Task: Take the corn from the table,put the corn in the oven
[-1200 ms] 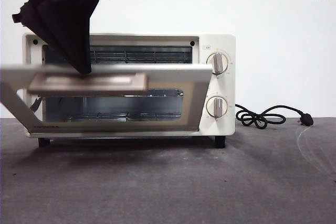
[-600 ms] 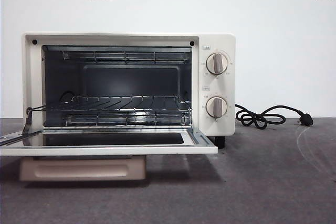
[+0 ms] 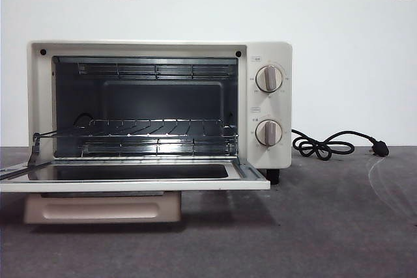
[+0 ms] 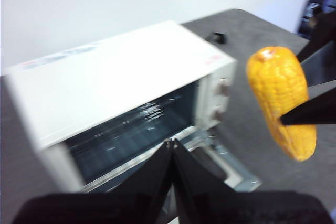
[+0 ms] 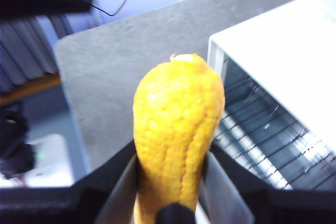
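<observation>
right gripper (image 5: 170,182) clamps the corn (image 5: 177,135) between its two black jaws, the cob standing up out of them with its pale-tipped end pointing away from the wrist. only the two wrist views show this; the front view has neither arm nor corn in it, just the oven (image 3: 156,105) with its door (image 3: 130,177) dropped flat and the wire rack (image 3: 156,128) bare inside. the left wrist view catches the same corn from the side, in the air with the black jaws across its lower half, beside and above the oven's knob end. left gripper (image 4: 171,148) has its jaws pressed together with nothing between them, up above the oven's white top, the open door ahead of the tips. beyond the held corn, the right wrist view shows the rack and the grey table (image 5: 115,51). the cob is glossy yellow-orange, fat in the middle, rows of fine kernels running along its length, blurred in both wrist views.
</observation>
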`<control>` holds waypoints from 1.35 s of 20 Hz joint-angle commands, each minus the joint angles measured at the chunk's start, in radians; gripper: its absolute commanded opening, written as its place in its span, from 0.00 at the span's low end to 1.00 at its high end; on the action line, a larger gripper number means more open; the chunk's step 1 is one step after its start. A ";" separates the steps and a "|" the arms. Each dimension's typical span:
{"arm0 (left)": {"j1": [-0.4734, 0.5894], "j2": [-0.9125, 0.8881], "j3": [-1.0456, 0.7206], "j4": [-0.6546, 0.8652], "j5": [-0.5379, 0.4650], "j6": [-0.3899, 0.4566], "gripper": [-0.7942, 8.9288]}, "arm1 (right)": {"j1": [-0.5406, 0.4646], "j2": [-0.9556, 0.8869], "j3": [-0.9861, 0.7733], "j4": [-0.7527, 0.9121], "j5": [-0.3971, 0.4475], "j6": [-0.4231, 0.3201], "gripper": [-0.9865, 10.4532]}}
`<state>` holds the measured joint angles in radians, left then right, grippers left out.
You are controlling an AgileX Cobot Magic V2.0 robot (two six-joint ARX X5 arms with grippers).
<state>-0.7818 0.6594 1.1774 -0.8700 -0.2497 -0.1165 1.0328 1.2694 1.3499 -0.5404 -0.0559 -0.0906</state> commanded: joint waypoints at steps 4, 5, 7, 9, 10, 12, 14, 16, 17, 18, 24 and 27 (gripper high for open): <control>-0.003 -0.134 -0.010 -0.135 -0.093 -0.003 0.08 | 0.086 0.073 0.002 0.100 0.136 -0.144 0.08; -0.003 -0.154 -0.010 -0.153 -0.093 -0.003 0.08 | 0.096 0.085 0.002 0.115 0.151 -0.159 0.08; -0.003 -0.202 -0.010 -0.187 -0.092 -0.005 0.08 | 0.115 0.110 0.002 0.144 0.188 -0.198 0.08; -0.003 -0.242 -0.010 -0.216 -0.092 -0.008 0.08 | 0.131 0.138 0.002 0.172 0.226 -0.233 0.08; -0.003 -0.259 -0.010 -0.229 -0.092 -0.011 0.08 | 0.137 0.152 0.002 0.184 0.243 -0.251 0.08; -0.003 -0.298 -0.010 -0.252 -0.092 -0.021 0.08 | 0.144 0.187 0.002 0.212 0.276 -0.294 0.08; -0.003 -0.327 -0.010 -0.268 -0.092 -0.031 0.08 | 0.146 0.220 0.002 0.234 0.296 -0.326 0.08; -0.003 -0.353 -0.010 -0.276 -0.092 -0.043 0.08 | 0.146 0.260 0.002 0.251 0.298 -0.341 0.08; -0.003 -0.361 -0.010 -0.278 -0.092 -0.048 0.08 | 0.146 0.280 0.002 0.258 0.306 -0.341 0.08; -0.003 -0.369 -0.010 -0.283 -0.092 -0.055 0.08 | 0.146 0.303 0.002 0.266 0.319 -0.341 0.08; -0.003 -0.380 -0.010 -0.294 -0.092 -0.065 0.08 | 0.146 0.423 0.002 0.322 0.449 -0.413 0.08; -0.003 -0.380 -0.010 -0.294 -0.092 -0.065 0.08 | 0.144 0.477 0.002 0.364 0.526 -0.457 0.08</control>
<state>-0.7818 0.2848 1.1759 -1.1660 -0.3382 -0.1699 1.1767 1.7298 1.3499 -0.1913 0.4500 -0.5102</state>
